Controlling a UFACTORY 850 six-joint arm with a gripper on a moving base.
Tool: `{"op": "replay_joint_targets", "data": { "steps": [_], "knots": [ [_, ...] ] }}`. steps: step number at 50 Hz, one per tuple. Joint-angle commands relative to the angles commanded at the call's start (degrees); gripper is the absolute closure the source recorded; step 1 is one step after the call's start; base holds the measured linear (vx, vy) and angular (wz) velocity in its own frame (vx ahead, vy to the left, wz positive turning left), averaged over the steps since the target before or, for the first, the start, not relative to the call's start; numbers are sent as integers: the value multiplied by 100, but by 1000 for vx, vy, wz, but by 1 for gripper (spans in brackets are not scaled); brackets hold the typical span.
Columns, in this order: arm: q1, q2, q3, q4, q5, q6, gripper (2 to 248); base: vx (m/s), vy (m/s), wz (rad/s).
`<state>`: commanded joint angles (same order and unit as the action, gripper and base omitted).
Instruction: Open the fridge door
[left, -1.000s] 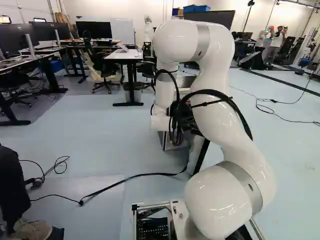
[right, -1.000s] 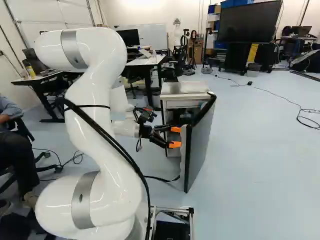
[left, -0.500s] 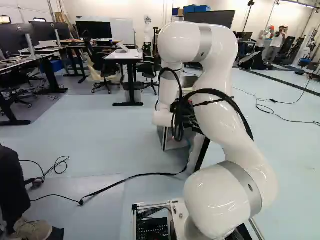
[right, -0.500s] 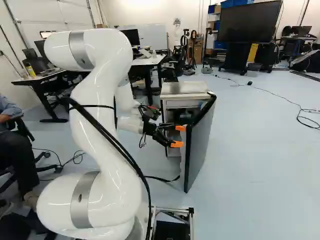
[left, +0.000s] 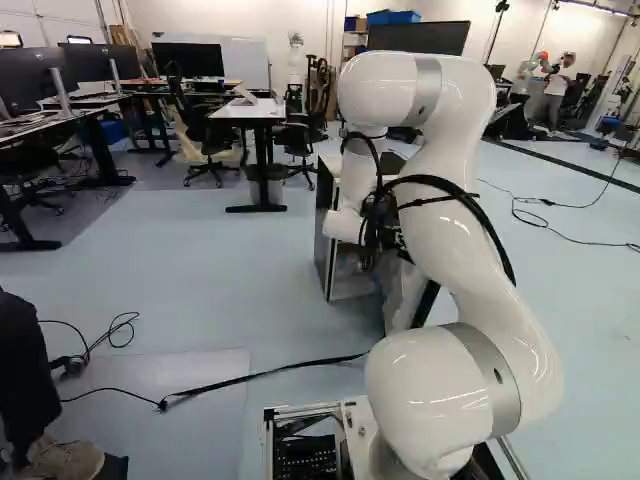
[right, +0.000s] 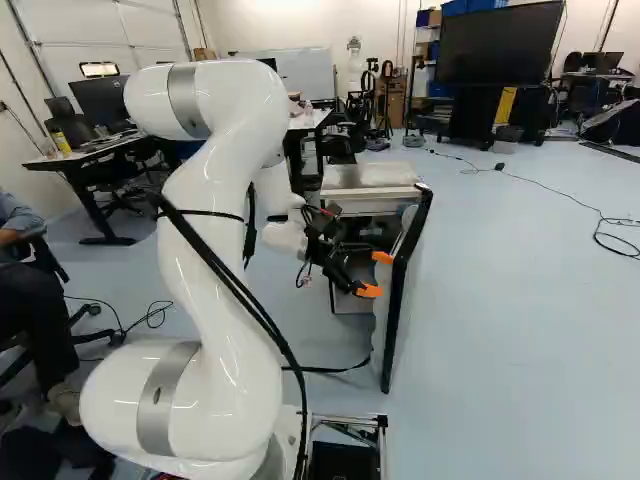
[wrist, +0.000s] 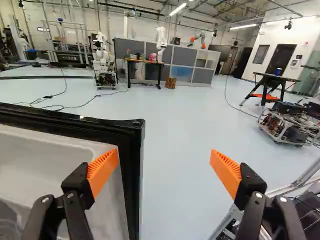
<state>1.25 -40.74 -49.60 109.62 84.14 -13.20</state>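
Just ahead of the arm (right: 215, 240), the fridge (right: 360, 194) has its door (right: 396, 300) swung out, and the fingers (right: 371, 291) are spread wide, one near the door's inside; can't tell if they're touching.

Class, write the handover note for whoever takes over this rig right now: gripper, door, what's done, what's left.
Black two-fingered gripper: jaws open, nothing gripped, beside the door's free edge; contact unclear.
White-lined fridge door with black edging: swung out from the pale boxy fridge, toward the base.
Done: door stands open.
Left: perhaps a wider swing, pushing on the inner face, if the opening isn't enough; then back the arm clear.
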Motion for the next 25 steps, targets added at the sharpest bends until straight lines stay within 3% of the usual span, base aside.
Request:
{"op": "replay_joint_targets", "data": {
  "steps": [25],
  "knots": [
    [-712, -24, -87, 0, 0, 0, 3, 0, 0, 0]
  ]
}}
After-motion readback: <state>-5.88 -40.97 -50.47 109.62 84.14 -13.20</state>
